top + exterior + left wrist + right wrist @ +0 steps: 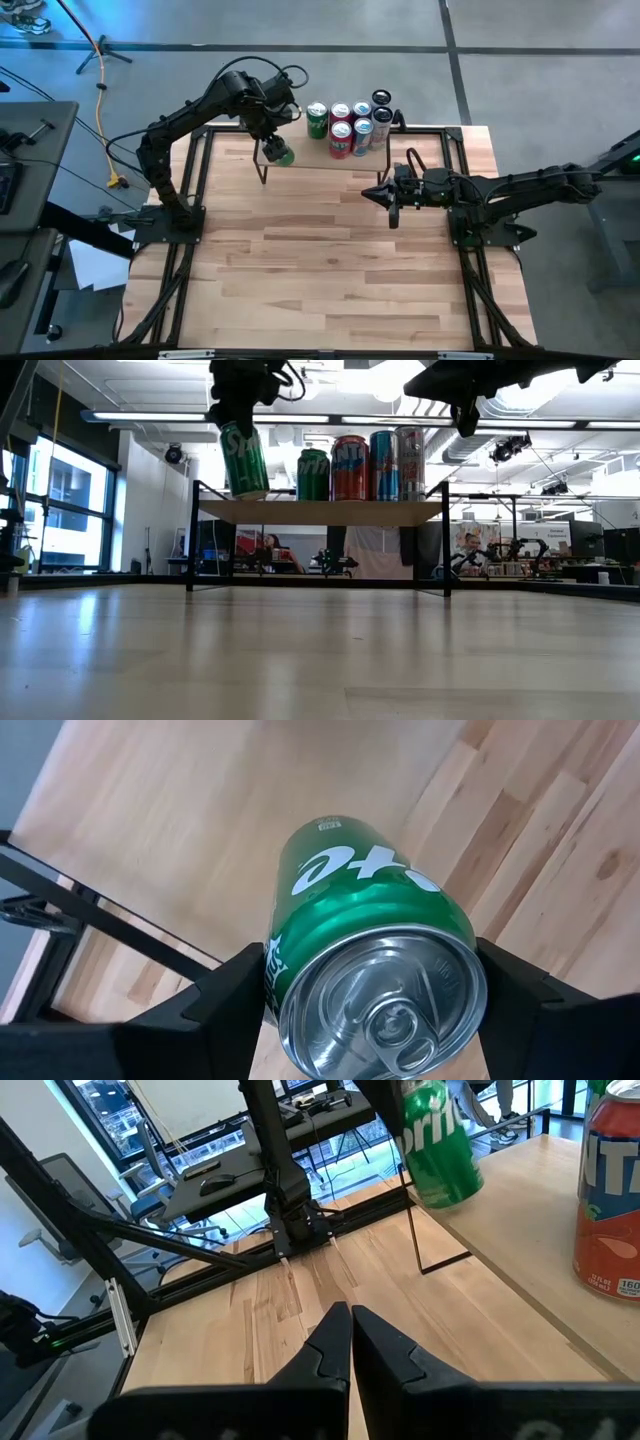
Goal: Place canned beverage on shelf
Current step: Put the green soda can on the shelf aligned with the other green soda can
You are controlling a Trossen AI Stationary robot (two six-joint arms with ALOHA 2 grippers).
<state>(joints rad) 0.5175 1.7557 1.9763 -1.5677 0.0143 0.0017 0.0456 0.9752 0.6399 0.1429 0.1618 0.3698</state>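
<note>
- Above the shelf's (pixel 320 163) left end, the left gripper (pixel 273 148) pinches a tilted green can (pixel 281 153).
- Several cans (pixel 350 123) crowd the shelf's right half.
- Right gripper (pixel 373 194), fingers pressed together, hovers beside the shelf's right end.

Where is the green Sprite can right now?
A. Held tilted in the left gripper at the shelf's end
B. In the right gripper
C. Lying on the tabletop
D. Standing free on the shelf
A: the left gripper holds the green Sprite can tilted at the shelf end.

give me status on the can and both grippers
Left gripper shut on green can, tilted at shelf left end. Right gripper shut, empty. Other cans stand clear.
</note>
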